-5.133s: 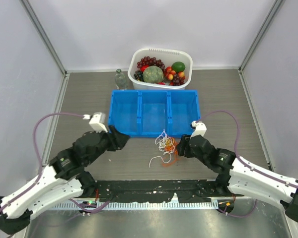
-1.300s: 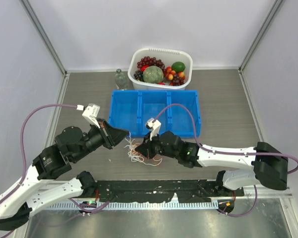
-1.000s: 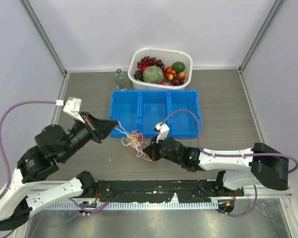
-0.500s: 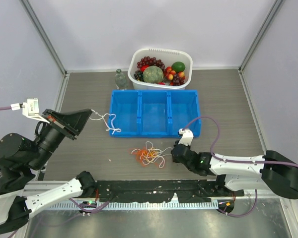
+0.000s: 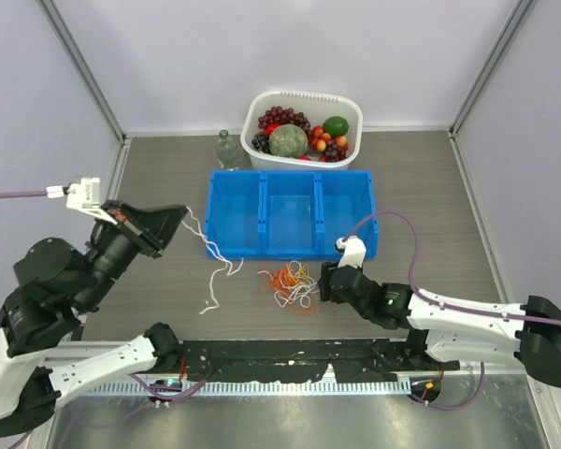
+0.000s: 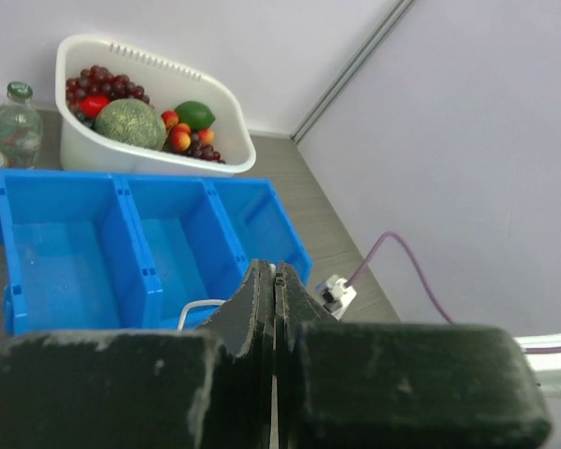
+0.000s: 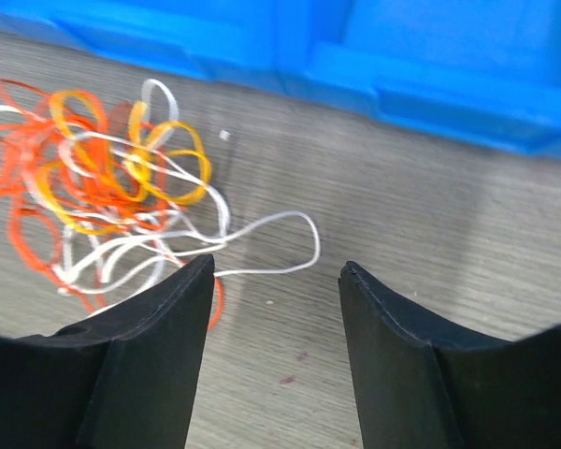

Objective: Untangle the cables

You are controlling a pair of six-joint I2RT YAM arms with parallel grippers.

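Lab booth: plain walls (image 5: 262,56) enclose the table (image 5: 421,178).

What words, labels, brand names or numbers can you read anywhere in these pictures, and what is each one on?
None: no text can be read in any view.
The blue bin, the white basket and the bottle show no print that can be made out.

We see a matt grey wood-grain desk (image 5: 430,187), a glossy blue plastic bin (image 5: 211,210), a smooth white plastic basket (image 5: 304,95), thin smooth-coated cables (image 5: 290,282), and dull, slightly grainy black plastic on the fingers (image 7: 140,365) of the right hand (image 7: 276,281).
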